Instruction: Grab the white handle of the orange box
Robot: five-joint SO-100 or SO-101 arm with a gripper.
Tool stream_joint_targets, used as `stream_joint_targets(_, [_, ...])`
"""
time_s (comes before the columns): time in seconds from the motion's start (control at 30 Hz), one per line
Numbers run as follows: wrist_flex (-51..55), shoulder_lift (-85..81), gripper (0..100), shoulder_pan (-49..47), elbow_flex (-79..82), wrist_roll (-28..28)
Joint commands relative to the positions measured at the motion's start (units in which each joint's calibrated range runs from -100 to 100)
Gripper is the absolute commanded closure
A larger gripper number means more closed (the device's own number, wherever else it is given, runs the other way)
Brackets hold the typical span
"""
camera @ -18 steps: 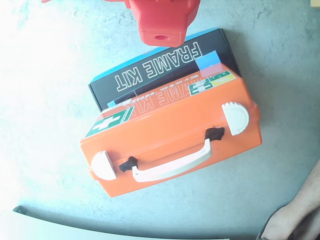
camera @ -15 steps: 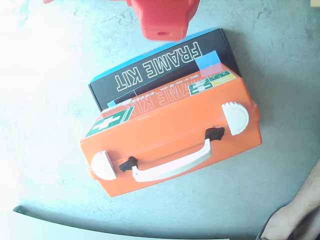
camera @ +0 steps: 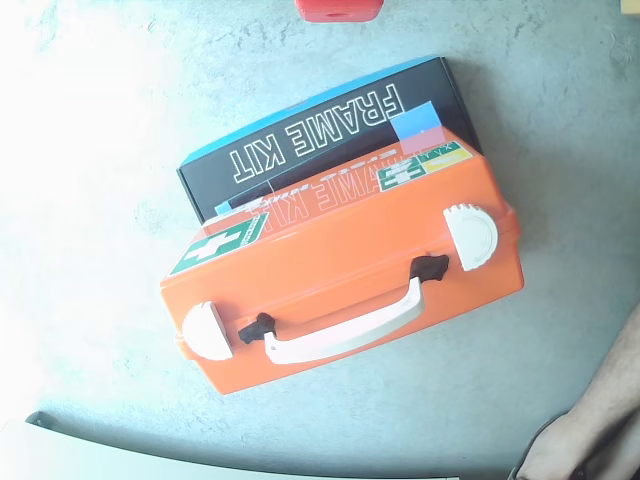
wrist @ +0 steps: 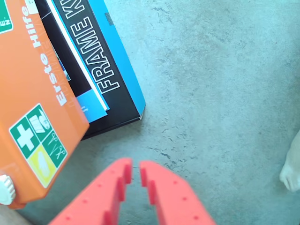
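The orange box [camera: 340, 275] lies mid-desk [camera: 100, 150], propped against the black "FRAME KIT" box [camera: 320, 135], its white handle [camera: 345, 330] along the side facing the desk's near edge — untouched, while the red gripper [wrist: 132, 174] hovers over bare desk, jaws nearly pressed together.

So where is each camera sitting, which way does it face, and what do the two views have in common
Fixed view: mounted above, looking down on the bright orange plastic first-aid box with its long white handle; only a sliver of the red arm shows at the top edge.
Wrist view: rides on the arm, looking down past the red gripper, fingers nearly together, over the grey floor.
Shared: the orange box and the black "FRAME KIT" box.
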Motion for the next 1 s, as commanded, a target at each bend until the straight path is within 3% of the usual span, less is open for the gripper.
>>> stream_joint_targets(0.0, [5.4, 1.1, 96, 4.9, -1.7, -0.2])
stream_joint_targets(0.17, [13.1, 12.2, 78, 6.5, -7.9, -0.3])
stream_joint_targets(0.27, [16.6, 17.6, 73, 6.6, -11.2, -0.2])
stream_joint_targets(0.6, [18.8, 30.7, 72, 3.1, -12.6, -0.3])
stream_joint_targets(0.7, [19.4, 31.6, 72, 1.6, -12.7, -3.2])
stream_joint_targets(0.87, [26.5, 31.7, 72, 0.7, -16.8, -3.2])
stream_joint_targets(0.97, [37.6, 31.7, 72, -0.5, -22.8, -3.2])
